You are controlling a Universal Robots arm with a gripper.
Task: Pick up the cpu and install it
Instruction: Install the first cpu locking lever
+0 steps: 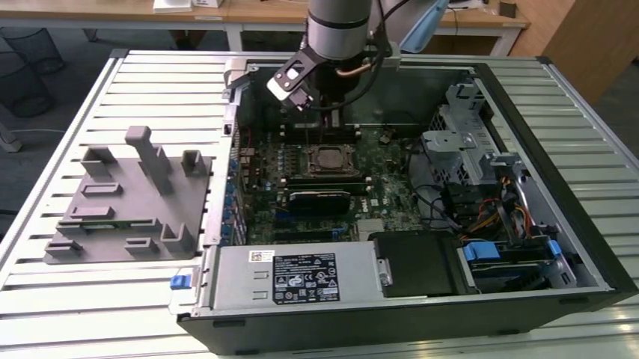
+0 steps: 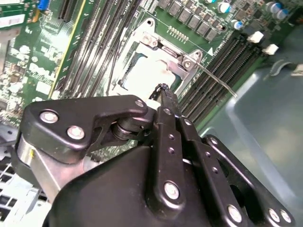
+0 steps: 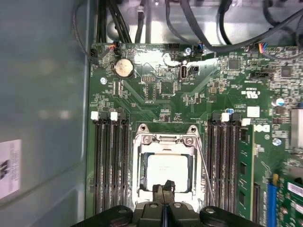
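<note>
Cpu (image 3: pixel 168 169) lying in its socket, jaws closed over it.
In both wrist views the jaws are pressed together with nothing between them, their tips over one edge of the cpu's silvery top; contact cannot be told. The cpu sits flat inside the metal socket frame (image 3: pixel 165 138) on the green motherboard (image 3: pixel 156 97), between memory slots (image 3: pixel 110 165), inside the open computer case (image 1: pixel 559 97) on the desk (image 1: pixel 130 82).

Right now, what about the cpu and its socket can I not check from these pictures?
- First wrist view: the gripper covers one edge of the cpu, so full seating is unclear.
- Second wrist view: the gripper hides part of the socket frame; whether the jaws touch the cpu cannot be told.
- Exterior view: the cpu inside the socket frame is too small to judge.
</note>
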